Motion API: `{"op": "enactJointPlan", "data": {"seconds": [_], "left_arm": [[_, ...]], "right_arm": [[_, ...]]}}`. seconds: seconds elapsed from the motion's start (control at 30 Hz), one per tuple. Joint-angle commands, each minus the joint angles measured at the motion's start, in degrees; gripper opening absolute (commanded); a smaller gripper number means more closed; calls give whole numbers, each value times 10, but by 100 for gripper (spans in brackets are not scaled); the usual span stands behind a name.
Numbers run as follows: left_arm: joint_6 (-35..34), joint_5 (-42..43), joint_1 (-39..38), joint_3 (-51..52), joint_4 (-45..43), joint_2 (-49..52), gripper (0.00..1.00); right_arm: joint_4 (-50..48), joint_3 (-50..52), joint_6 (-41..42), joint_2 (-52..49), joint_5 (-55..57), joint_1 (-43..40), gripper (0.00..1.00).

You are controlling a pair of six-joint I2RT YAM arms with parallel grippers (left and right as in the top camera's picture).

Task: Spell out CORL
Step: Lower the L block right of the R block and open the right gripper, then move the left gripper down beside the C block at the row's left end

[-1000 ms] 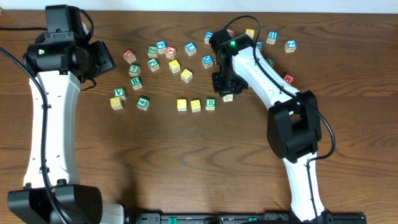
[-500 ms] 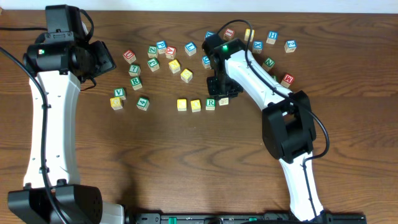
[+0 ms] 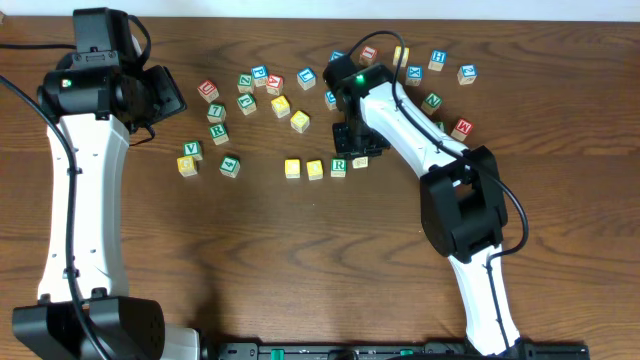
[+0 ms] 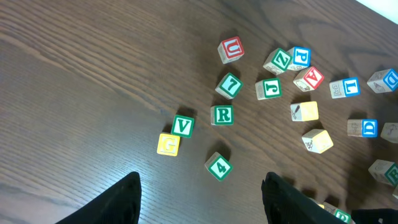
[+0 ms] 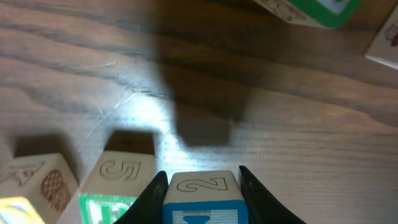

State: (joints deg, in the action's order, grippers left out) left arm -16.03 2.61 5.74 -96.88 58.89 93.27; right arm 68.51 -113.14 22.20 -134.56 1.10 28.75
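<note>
While my right tool (image 5: 202,182) is clamped on the blue-topped cube (image 5: 202,210), that cube sits just beside the green R cube (image 3: 339,166). Beyond the R lie the inner yellow cube (image 3: 315,169) and the outer yellow cube (image 3: 292,168), all in one row on the table (image 3: 300,260). Farther off, my left tool (image 4: 202,199) hangs open above scattered cubes (image 4: 224,115).

Left half of desk (image 3: 300,260), small wooden blocks: red U cube (image 4: 231,49), green 7 cube (image 4: 229,85), green V cube (image 4: 183,126), yellow G cube (image 4: 168,144). Carved 2: blue-faced cube (image 5: 202,186); carved 5: green-faced cube (image 5: 118,177).
</note>
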Motion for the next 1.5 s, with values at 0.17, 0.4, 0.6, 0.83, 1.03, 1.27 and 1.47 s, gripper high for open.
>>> {"op": "enactJointPlan", "data": {"seconds": [0.17,0.4,0.6,0.83,1.03,1.27,1.47], "left_arm": [[10,-7,1,4,0,4,62],[10,-7,1,4,0,4,61],[10,-7,1,4,0,4,62],[10,-7,1,4,0,4,61],[10,-1,-1,4,7,4,61],[8,44,-37,49,17,4,45],[7,45,-73,112,-10,11,19]], "right_arm": [[-35,42,31,-5,7,7,29],[-29,42,30,-5,2,7,41],[-27,40,30,-3,-2,7,42],[-23,14,24,24,-1,-8,43],[-21,6,24,73,-2,-20,45],[20,11,24,88,-6,-33,43],[24,36,24,88,-6,-48,25]]}}
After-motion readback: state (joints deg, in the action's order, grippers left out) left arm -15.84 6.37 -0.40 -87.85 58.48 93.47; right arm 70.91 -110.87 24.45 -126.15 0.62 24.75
